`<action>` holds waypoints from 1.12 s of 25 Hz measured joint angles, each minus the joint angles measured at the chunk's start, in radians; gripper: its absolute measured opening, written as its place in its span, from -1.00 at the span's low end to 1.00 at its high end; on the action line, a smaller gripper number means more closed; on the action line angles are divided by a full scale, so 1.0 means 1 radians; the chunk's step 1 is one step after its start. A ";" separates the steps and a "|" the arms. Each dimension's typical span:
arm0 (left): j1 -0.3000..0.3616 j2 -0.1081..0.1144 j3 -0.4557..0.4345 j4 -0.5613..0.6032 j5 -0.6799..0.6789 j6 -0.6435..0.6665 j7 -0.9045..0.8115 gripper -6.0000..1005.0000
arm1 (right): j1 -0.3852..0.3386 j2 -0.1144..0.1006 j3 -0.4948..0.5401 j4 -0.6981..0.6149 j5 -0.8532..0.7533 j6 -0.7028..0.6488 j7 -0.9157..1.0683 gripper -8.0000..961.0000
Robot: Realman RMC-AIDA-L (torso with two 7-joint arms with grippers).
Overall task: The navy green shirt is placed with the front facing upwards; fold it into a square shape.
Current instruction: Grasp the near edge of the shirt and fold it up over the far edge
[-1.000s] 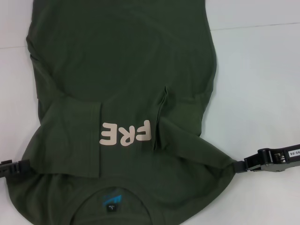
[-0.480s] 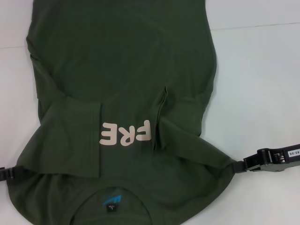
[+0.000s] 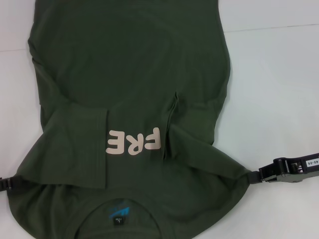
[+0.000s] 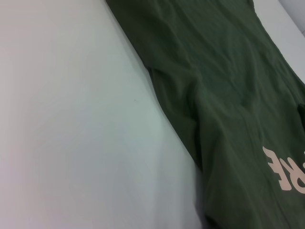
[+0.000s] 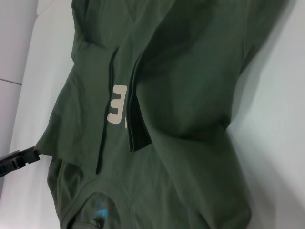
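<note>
The navy green shirt [image 3: 129,64] lies front up on the white table, collar nearest me. Both sleeves are folded in over the chest beside the pale letters "FRE" [image 3: 133,141]. A blue neck label [image 3: 118,213] shows inside the collar. My left gripper [image 3: 15,181] sits at the shirt's left shoulder corner, mostly cut off by the picture's edge; the right wrist view shows the left gripper [image 5: 33,153] meeting that pointed corner. At the right shoulder, my right gripper [image 3: 253,176] is shut on the fabric, which is drawn to a point. The shirt [image 4: 228,86] [image 5: 190,86] shows in both wrist views.
Bare white table [image 3: 279,99] lies to the right of the shirt, and a narrower strip lies to its left. A faint seam line [image 3: 274,27] crosses the table at the far right. The shirt's hem runs out of view at the far end.
My left gripper has slipped outward and a little lower at the left shoulder, so less of it shows. The right gripper and the shirt have stayed put.
</note>
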State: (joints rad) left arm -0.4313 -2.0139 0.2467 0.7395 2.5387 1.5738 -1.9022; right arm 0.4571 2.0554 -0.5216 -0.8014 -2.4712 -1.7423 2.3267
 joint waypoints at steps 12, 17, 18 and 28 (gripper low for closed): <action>-0.036 -0.003 0.003 -0.052 -0.010 0.013 0.034 0.68 | 0.002 0.000 0.000 0.004 0.000 0.004 -0.001 -0.93; -0.067 -0.007 0.006 -0.078 -0.010 0.055 0.055 0.68 | 0.002 0.001 0.003 0.002 0.000 0.002 -0.001 -0.93; -0.072 -0.008 0.008 -0.083 -0.010 0.063 0.058 0.69 | 0.002 0.002 0.003 0.001 0.000 0.002 -0.001 -0.93; -0.094 -0.030 0.041 -0.111 -0.011 0.090 0.079 0.68 | 0.002 0.002 0.003 -0.001 0.000 -0.002 -0.004 -0.93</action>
State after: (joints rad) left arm -0.5256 -2.0440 0.2873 0.6288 2.5280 1.6641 -1.8235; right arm 0.4590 2.0570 -0.5184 -0.8024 -2.4712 -1.7438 2.3223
